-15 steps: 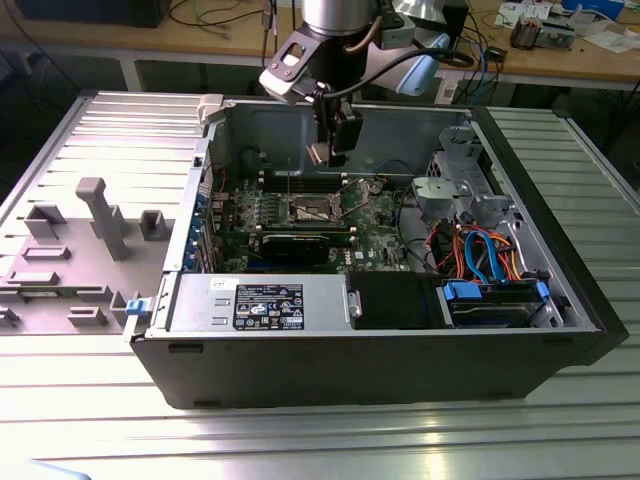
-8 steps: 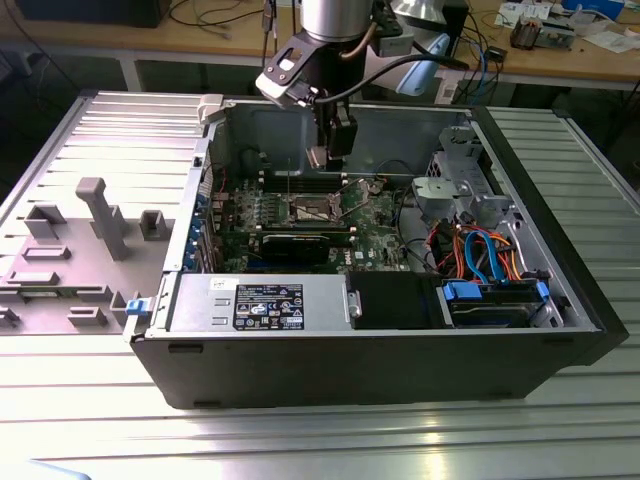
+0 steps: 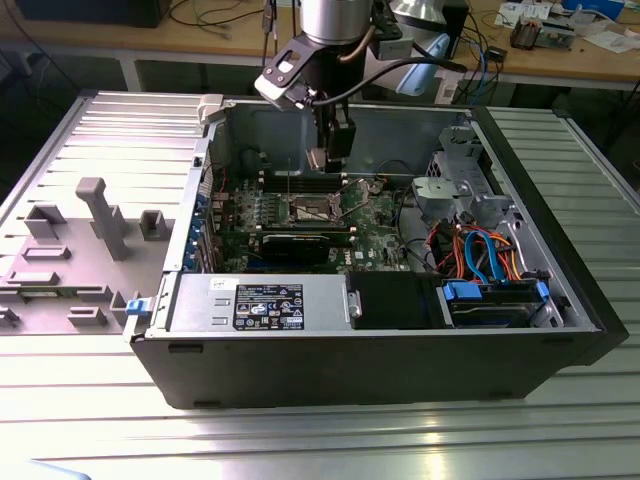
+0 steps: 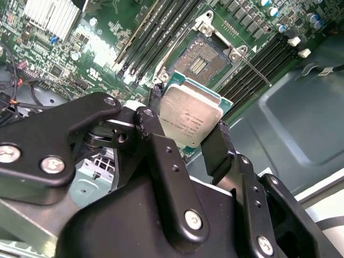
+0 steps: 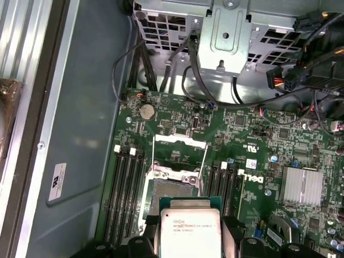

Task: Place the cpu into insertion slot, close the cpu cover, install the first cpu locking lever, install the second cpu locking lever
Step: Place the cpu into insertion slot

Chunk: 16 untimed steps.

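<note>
At the exterior view's left, a grey moulded tray (image 3: 90, 230) is laid on the ribbed metal tabletop (image 3: 300, 440), just beside the open computer case (image 3: 400, 370). Inside the case, toward the middle, the green board is seen with the insertion slot (image 3: 315, 208) lying just behind the black graphics card (image 3: 300, 243).

Above the slot the arm is hung. In the second wrist view the tool (image 4: 188, 122) is pressed onto the cpu (image 4: 189, 107), which is pinched by two opposite edges between the black fingers (image 4: 217, 142), its silver top turned toward the camera. The chip is held clear of the board, apart from the slot and somewhat to one side of it, so it is judged not yet seated.

In the first wrist view the cpu cover (image 5: 180, 140) is seen swung up and open, and the dark centre of the slot is left bare. In the second wrist view a thin wire lever (image 4: 253, 69) is seen swung out over the memory slots (image 4: 258, 54), unlatched; the other lever cannot be made out with certainty.

At the exterior view's right, a silver drive cage (image 3: 455, 190) and a bundle of blue and orange cables (image 3: 485, 255) are found.

Only the pick-up appears done; seating the chip, closing the cover and latching both levers are left.
</note>
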Each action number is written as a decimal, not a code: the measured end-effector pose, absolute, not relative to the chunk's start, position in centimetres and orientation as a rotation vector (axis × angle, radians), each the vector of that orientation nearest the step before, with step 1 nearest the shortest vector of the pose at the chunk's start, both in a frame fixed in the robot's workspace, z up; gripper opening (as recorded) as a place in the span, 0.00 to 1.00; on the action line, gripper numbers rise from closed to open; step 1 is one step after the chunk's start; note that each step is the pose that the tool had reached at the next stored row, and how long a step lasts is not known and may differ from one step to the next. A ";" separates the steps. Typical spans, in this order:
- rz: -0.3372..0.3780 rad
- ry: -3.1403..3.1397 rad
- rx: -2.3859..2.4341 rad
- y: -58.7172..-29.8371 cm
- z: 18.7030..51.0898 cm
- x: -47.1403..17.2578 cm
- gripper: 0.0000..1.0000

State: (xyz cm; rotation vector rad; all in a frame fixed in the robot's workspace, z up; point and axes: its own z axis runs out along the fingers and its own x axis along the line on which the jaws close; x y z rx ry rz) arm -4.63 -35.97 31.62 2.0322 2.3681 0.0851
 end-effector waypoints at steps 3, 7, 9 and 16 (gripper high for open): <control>0.079 2.350 2.059 -36.0 31.3 -4.6 0.55; 0.070 2.341 2.078 -36.0 31.2 -4.6 0.55; 0.067 2.337 2.087 -36.0 31.2 -4.6 0.55; 0.062 2.318 2.112 -36.0 31.0 -4.6 0.55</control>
